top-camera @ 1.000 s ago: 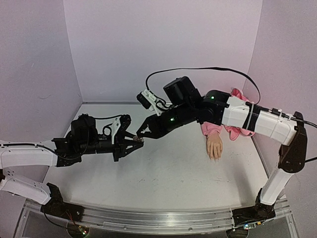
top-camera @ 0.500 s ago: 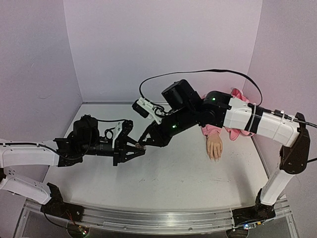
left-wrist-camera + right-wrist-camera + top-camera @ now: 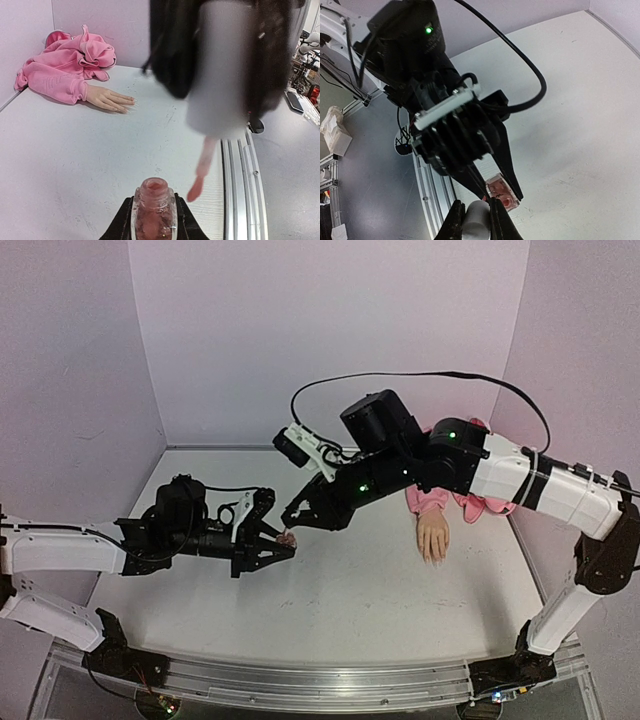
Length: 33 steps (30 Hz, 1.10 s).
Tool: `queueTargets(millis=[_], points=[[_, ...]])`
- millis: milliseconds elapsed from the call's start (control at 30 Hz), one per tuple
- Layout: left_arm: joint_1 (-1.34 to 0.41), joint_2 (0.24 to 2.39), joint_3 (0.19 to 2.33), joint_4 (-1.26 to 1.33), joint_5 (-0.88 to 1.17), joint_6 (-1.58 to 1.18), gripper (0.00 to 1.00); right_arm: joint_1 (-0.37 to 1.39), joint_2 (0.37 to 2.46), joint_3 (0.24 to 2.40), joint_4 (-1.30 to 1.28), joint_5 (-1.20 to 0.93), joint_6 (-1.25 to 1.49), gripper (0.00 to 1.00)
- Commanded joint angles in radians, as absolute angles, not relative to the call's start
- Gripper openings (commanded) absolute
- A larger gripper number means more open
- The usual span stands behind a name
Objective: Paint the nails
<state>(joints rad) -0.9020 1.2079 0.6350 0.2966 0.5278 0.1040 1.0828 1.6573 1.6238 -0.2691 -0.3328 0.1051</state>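
White tabletop (image 3: pixel 350 590): left gripper (image 3: pixel 287 543) is clamping the uncapped polish bottle (image 3: pixel 154 212); right gripper (image 3: pixel 293 518) is pinching the white brush cap (image 3: pixel 475 222) near it.

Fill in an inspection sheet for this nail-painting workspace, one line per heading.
Surface: white tabletop, faint scuffs, no spills seen.
Job's things: flesh-coloured mannequin hand lies flat, emerging from crumpled pink sleeve; nails too small to judge; small pinkish glass polish bottle open; white cap with pink brush out, beside the neck.
Clutter: nothing seen.
Grippers: left pincer shut on the bottle; right pincer shut on the cap.
Cables: black cable loops above the right arm.
Surroundings: pale lilac walls; metal rail at near edge.
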Motion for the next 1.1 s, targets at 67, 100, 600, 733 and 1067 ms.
queueTargets(millis=[67, 100, 600, 733, 1067], points=[[-0.897, 1.199, 0.687, 0.321, 0.523, 0.101, 0.00, 1.096, 1.613, 1.610, -0.224, -0.349, 0.125, 0.00], [-0.897, 1.195, 0.685, 0.321, 0.520, 0.100, 0.00, 1.096, 1.609, 1.610, -0.223, -0.330, 0.132, 0.00], [-0.897, 1.152, 0.636, 0.320, 0.318, 0.104, 0.00, 1.085, 1.427, 1.453, -0.164, -0.053, 0.282, 0.00], [-0.897, 1.096, 0.629, 0.321, 0.280, 0.072, 0.00, 1.009, 1.329, 1.329, -0.196, 0.039, 0.390, 0.00], [-0.897, 0.985, 0.686, 0.303, 0.295, 0.009, 0.00, 0.871, 1.161, 1.013, -0.254, 0.229, 0.645, 0.00]])
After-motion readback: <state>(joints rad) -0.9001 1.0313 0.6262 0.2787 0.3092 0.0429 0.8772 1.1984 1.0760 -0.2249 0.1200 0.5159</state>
